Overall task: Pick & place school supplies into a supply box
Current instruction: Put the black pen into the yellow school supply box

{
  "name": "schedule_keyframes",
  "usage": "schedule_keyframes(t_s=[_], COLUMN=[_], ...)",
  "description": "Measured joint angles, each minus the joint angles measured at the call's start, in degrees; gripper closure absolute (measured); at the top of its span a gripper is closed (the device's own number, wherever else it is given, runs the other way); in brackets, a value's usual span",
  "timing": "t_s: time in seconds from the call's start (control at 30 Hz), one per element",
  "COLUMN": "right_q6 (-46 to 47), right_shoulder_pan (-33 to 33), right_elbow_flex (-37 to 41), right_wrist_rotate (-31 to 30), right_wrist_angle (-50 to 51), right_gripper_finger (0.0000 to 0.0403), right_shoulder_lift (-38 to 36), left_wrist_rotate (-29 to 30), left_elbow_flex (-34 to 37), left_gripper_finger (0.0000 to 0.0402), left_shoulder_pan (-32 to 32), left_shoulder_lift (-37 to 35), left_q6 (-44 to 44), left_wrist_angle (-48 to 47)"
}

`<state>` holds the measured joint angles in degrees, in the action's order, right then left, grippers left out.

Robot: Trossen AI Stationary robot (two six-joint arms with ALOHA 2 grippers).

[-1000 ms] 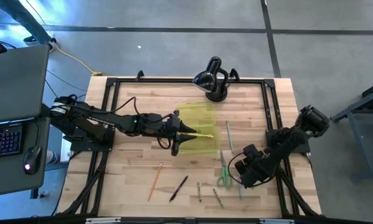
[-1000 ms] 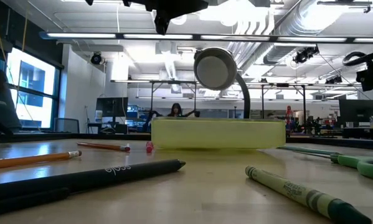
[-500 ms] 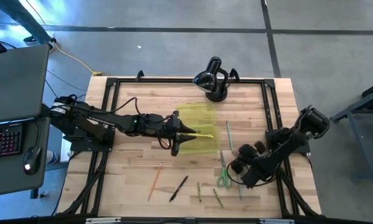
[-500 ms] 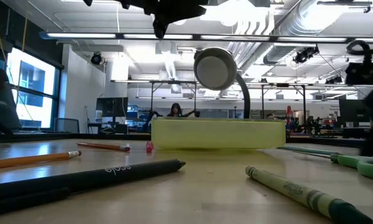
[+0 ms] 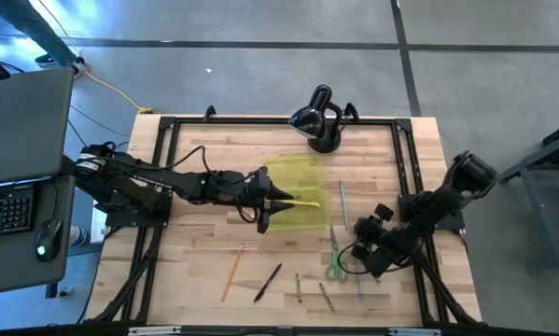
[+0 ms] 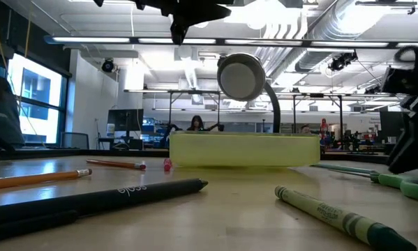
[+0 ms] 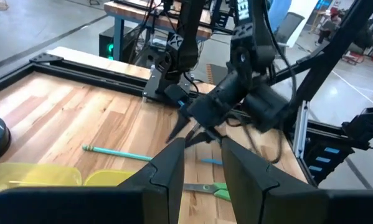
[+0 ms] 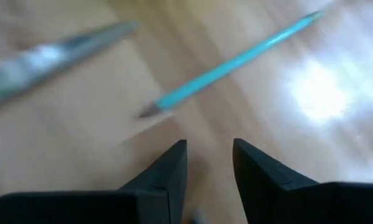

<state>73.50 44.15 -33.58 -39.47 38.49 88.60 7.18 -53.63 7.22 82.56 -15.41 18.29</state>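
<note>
The supply box (image 5: 296, 191) is a translucent yellow-green case in the middle of the table; a yellow pencil (image 5: 305, 202) lies in it. My left gripper (image 5: 281, 198) hovers open over the box's left part; the left wrist view shows its empty fingers (image 7: 202, 155) and the box (image 7: 30, 177). My right gripper (image 5: 361, 256) is open and points down, close over the table. Green-handled scissors (image 5: 335, 265) and a blue pencil (image 5: 359, 280) lie flat beside it. In the right wrist view this gripper (image 8: 210, 163) is short of the blue pencil (image 8: 236, 59) and touches nothing.
A green pencil (image 5: 343, 205) lies right of the box. An orange pencil (image 5: 232, 269), a black pen (image 5: 268, 282) and two green crayons (image 5: 299, 287) lie near the near edge. A black domed device (image 5: 318, 117) stands at the far edge. A black frame rims the table.
My right gripper has moved low over the table beside the scissors and the blue pencil, shifting slightly toward the table's left and turning at the wrist. My left gripper and the supplies have kept still.
</note>
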Motion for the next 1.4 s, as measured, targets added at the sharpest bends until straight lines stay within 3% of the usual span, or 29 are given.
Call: schedule_keyframes(t_s=[0.17,0.3,0.5,0.6,1.03,1.17,1.4], right_q6=[-1.9,3.2,5.3,4.8,-6.7,-6.7,-7.9], right_shoulder_pan=[4.6,11.0,18.2,19.5,19.8,19.7,19.6], right_elbow_flex=[2.6,8.2,18.9,22.1,27.9,28.4,29.0], right_wrist_rotate=[1.5,1.1,-0.8,-3.5,-5.3,-5.7,-7.2], right_wrist_angle=[0.0,-3.2,-16.2,-22.0,-28.5,-29.2,-31.9], right_gripper_finger=[0.0288,0.0288,0.0289,0.0289,0.029,0.031,0.0389], right_shoulder_lift=[-7.9,-13.8,-18.7,-18.9,-19.0,-19.0,-18.8], left_wrist_rotate=[0.0,0.0,0.0,0.0,0.0,0.0,0.0], left_elbow_flex=[0.0,0.0,0.0,0.0,0.0,0.0,0.0], left_gripper_finger=[0.0261,0.0261,0.0261,0.0261,0.0261,0.0261,0.0261], left_shoulder_pan=[0.0,0.0,0.0,0.0,0.0,0.0,0.0], left_shoulder_lift=[0.0,0.0,0.0,0.0,0.0,0.0,0.0], left_q6=[-0.5,-1.6,-1.6,-1.6,-1.6,-1.5,-1.4], left_wrist_angle=[0.1,0.2,1.3,1.4,1.1,0.3,-0.9])
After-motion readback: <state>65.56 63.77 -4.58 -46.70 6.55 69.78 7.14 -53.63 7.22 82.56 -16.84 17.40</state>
